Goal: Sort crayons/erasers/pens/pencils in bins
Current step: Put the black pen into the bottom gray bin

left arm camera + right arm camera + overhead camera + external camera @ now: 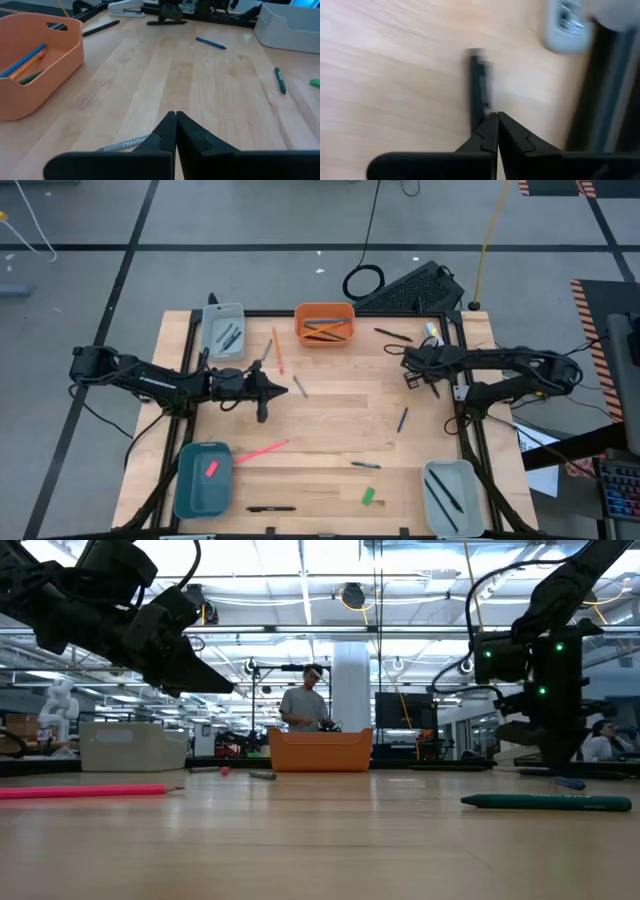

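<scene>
My left gripper (286,390) is shut and hangs above the table (222,686), left of centre. Its tips are just over a grey crayon (124,145) that lies flat on the wood (299,387). My right gripper (408,360) is shut at the far right, its tips (496,118) over the near end of a black pen (479,85) lying flat. The orange bin (324,323) holds pencils. The far-left grey bin (222,330) holds dark sticks, the teal bin (203,478) a pink eraser, and the near-right grey bin (450,498) pens.
Loose on the table lie an orange pencil (277,350), a pink pencil (262,450), a blue stick (402,419), a green stick (365,465), a green eraser (368,496) and a black pen (270,508). A stapler (567,27) sits near the right frame rail.
</scene>
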`<act>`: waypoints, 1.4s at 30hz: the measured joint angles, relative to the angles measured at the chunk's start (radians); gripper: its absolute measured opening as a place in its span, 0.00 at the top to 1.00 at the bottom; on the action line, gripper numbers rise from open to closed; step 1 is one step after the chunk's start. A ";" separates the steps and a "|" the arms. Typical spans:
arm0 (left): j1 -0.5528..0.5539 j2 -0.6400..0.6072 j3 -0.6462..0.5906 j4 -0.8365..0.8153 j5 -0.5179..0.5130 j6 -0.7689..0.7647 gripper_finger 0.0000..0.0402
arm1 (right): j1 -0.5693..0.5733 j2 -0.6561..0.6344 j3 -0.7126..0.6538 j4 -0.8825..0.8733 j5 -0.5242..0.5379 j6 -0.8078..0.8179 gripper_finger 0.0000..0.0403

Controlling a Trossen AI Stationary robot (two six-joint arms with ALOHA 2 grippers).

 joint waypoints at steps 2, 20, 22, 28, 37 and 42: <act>0.000 0.000 0.000 0.000 -0.007 -0.016 0.97 | 0.001 -0.012 0.000 0.037 -0.032 -0.029 1.00; -0.003 0.000 0.000 0.002 -0.007 -0.037 0.99 | 0.007 -0.132 0.000 0.129 -0.228 -0.467 0.65; -0.003 0.000 0.000 0.002 -0.007 -0.039 0.98 | 0.008 -0.149 0.000 0.144 -0.282 -0.495 0.58; -0.003 0.000 0.000 0.002 -0.007 -0.029 0.97 | 0.081 -0.155 0.011 0.166 -0.362 -0.538 0.50; -0.005 0.000 0.000 0.002 -0.007 -0.030 0.96 | 0.174 -0.032 0.117 0.378 -0.377 -0.751 0.50; -0.024 0.000 0.000 0.002 -0.007 -0.023 0.99 | 0.200 0.067 0.261 0.120 -0.304 -0.937 0.50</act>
